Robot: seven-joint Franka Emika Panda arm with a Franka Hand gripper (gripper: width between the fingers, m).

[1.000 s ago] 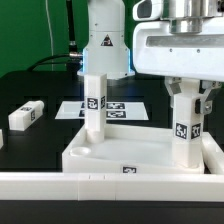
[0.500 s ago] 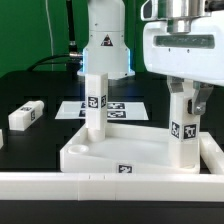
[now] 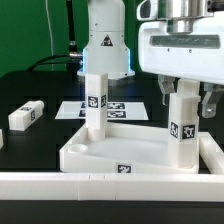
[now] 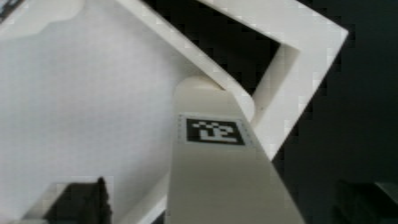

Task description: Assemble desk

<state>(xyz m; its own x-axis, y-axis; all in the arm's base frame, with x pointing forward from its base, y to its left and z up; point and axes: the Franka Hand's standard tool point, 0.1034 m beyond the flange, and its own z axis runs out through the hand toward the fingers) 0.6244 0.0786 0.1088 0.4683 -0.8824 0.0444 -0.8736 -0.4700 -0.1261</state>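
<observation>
Jaws newly spread, my gripper (image 3: 186,100) frees the second leg (image 3: 182,130) upright on the slab (image 3: 110,150), first leg (image 3: 95,105) already up; I see one loose leg (image 3: 27,115) waiting, no fourth.

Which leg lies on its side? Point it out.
The loose leg on the black table at the exterior view's left; the centre leg and right leg stand upright on the slab.

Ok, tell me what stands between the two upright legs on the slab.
Nothing. In the exterior view, the slab is bare between the leg on the exterior view's left and the leg at the gripper.
</observation>
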